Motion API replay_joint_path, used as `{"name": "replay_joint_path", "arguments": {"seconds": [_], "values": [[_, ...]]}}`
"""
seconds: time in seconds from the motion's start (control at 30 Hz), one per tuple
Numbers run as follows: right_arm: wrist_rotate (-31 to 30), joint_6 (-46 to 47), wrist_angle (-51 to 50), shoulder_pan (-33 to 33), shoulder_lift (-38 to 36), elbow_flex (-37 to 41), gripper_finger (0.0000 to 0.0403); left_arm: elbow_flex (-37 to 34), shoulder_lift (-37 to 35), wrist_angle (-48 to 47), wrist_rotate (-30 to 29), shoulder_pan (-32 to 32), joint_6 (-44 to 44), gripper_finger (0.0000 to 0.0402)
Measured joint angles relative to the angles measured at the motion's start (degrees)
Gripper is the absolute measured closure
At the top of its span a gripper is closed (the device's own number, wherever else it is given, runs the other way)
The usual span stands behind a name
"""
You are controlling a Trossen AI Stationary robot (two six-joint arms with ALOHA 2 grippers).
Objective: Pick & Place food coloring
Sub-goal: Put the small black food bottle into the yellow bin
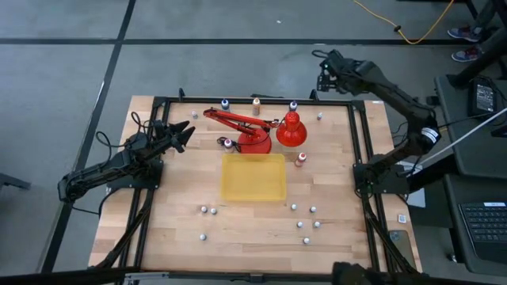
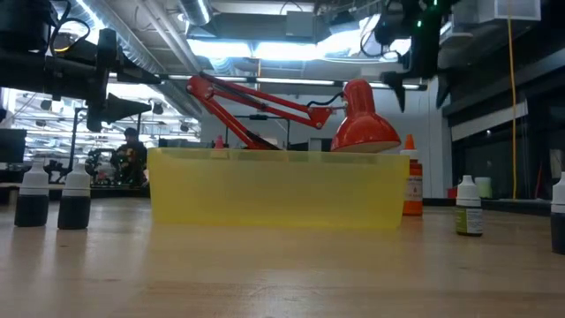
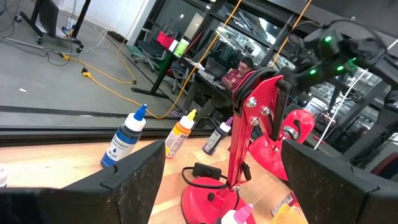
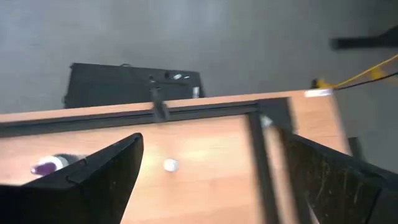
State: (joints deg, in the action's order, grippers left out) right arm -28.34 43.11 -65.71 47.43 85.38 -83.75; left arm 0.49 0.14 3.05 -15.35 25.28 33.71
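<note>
A: Where are the grippers sitting?
B: The left gripper [image 1: 187, 132] is hovering left of the lamp [image 1: 261, 131], fingers spread, empty. The right gripper [image 1: 323, 73] is hanging beyond the table's [image 1: 174, 237] far edge, also spread.
A: The bottles?
B: Food coloring bottles [image 1: 225, 104] are standing scattered around the yellow tray [image 1: 253, 177].

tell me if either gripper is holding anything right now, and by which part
Nothing is held. The left gripper hangs open over the table's left side, and the right gripper is open above the far right corner, both empty.
</note>
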Motion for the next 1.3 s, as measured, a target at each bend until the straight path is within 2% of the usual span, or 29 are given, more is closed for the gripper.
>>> {"name": "replay_joint_path", "arguments": {"seconds": [0.1, 0.23, 0.5, 1.3], "values": [[0.6, 0.3, 4.4, 0.8, 0.7, 3.3, 0.001, 0.0, 0.0, 0.0, 0.0, 0.0, 0.0, 0.0091], [3.4, 1.7, 5.1, 2.3, 3.7, 4.9, 0.001, 0.0, 0.0, 0.0, 0.0, 0.0, 0.0, 0.0091], [9.0, 1.7, 5.4, 3.9, 9.9, 5.1, 0.001, 0.0, 0.0, 0.0, 0.0, 0.0, 0.0, 0.009], [16.7, -0.2, 9.5, 6.0, 21.6, 7.2, 0.001, 0.0, 0.0, 0.0, 0.0, 0.0, 0.0, 0.0089]]}}
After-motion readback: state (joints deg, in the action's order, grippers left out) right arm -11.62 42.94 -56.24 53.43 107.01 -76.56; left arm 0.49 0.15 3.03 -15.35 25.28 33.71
